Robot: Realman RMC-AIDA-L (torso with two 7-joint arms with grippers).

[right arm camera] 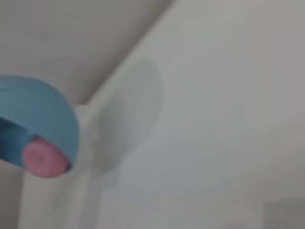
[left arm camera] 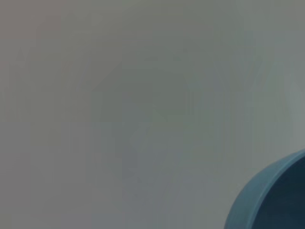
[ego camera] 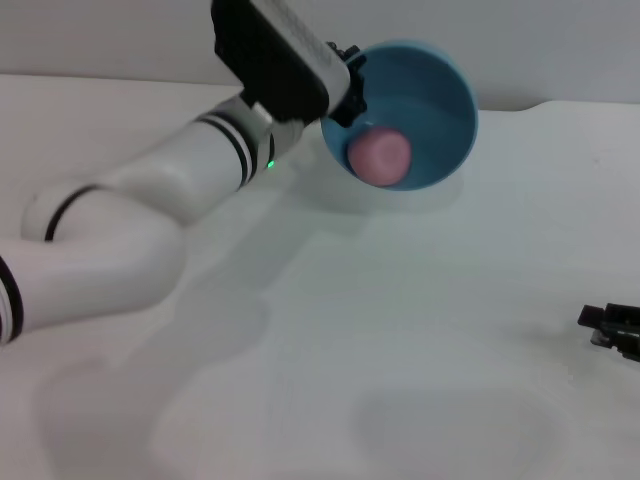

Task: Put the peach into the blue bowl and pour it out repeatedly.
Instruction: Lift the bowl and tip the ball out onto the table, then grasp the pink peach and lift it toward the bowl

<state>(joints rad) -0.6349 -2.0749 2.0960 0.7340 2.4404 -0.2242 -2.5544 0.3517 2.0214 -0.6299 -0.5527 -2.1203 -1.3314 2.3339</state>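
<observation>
The left gripper (ego camera: 340, 95) grasps the light, slick bowl (ego camera: 440, 90) by its rim, peach (ego camera: 379, 155) about to roll out; right gripper's (ego camera: 612, 330) state unclear.

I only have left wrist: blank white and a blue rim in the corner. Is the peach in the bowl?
Observer: Yes. The peach sits against the lower wall of the blue bowl.
Operator: Bowl flat on the table?
Observer: No. The left gripper holds it by the rim, lifted and tilted steeply, opening toward the head camera.
Operator: Peach about to drop?
Observer: In the right wrist view it sits right at the lowest lip, bulging past the edge.
Operator: Right arm?
Observer: The right gripper is moving low at the table's right edge.
</observation>
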